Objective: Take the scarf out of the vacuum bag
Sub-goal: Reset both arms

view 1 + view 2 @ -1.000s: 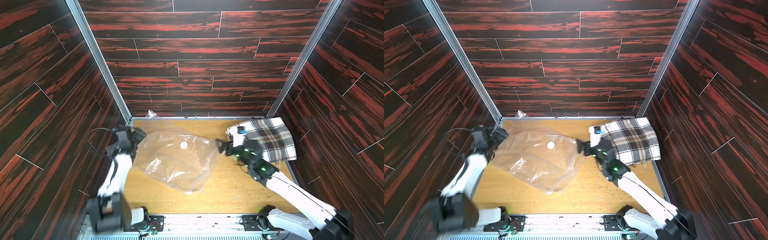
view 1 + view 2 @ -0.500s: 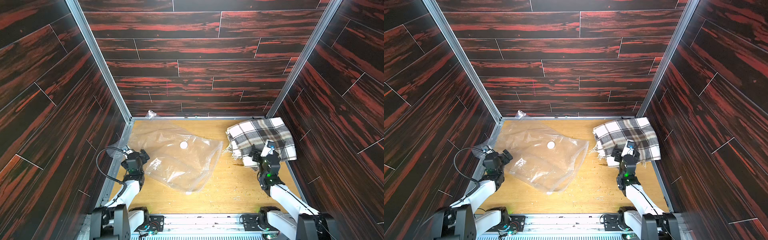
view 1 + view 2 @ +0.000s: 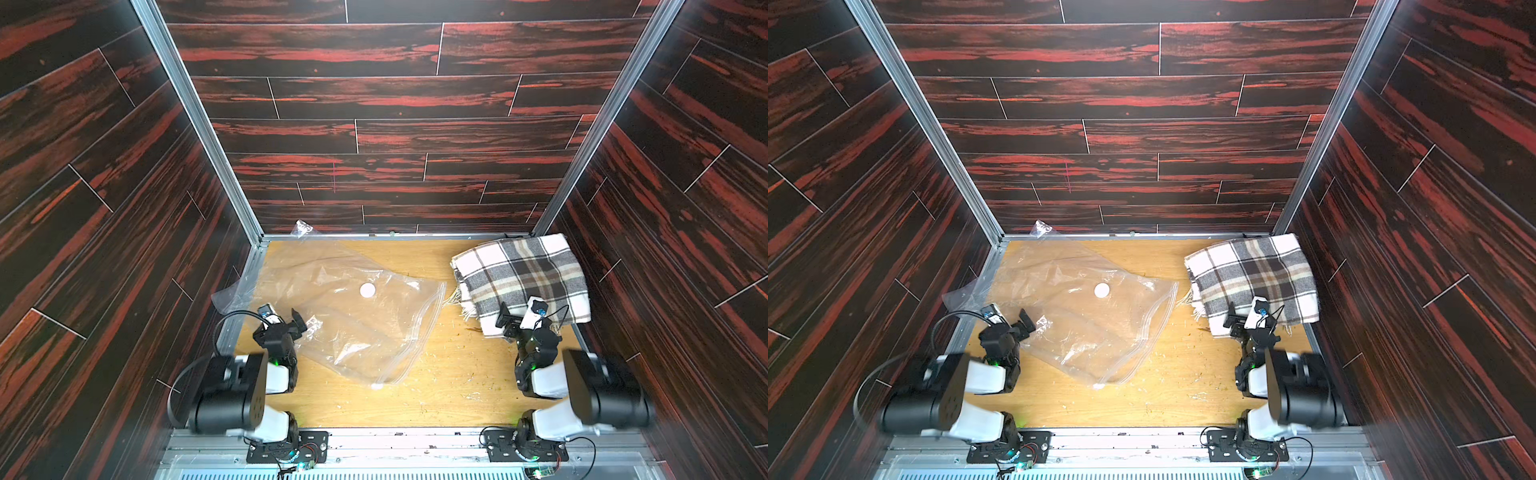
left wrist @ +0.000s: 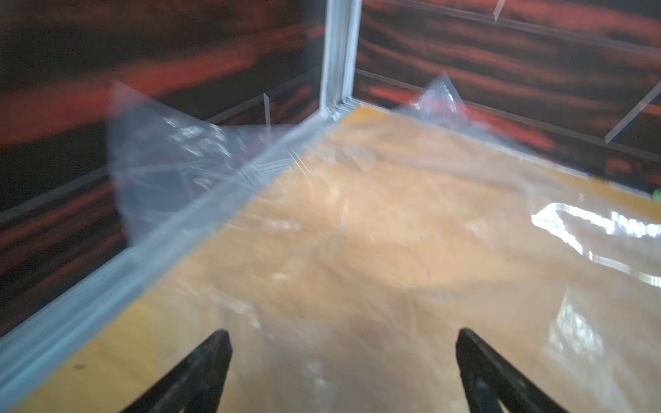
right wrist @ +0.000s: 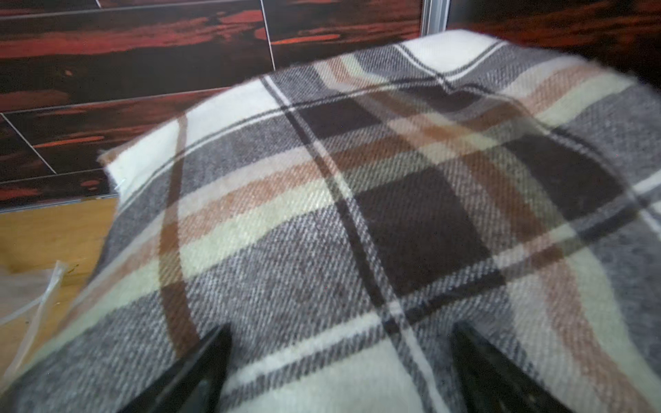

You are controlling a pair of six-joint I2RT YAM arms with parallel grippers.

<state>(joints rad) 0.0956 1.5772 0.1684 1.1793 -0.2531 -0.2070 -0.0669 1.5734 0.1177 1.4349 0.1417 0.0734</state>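
1. Left gripper (image 3: 283,320), lower left in both top views: jaws spread wide with nothing between them, above the bag's left edge. The left wrist view (image 4: 342,334) shows clear film beneath the tips.
2. Vacuum bag (image 3: 332,270): clear and crinkled, lying flat on the wooden table (image 3: 436,386), left of centre.
3. Valve disc (image 3: 367,290): round and white, near the bag's middle.
4. Slider clip (image 3: 377,386): small and white, at the bag's lowest corner.
5. Scarf (image 3: 519,274): folded plaid at the upper right of the table, wholly outside the bag, its fringe just beside the bag's mouth.
6. Right gripper (image 3: 519,318), lower right: jaws apart over the scarf's near edge (image 5: 341,329), clamping nothing. Contact with the cloth cannot be told.
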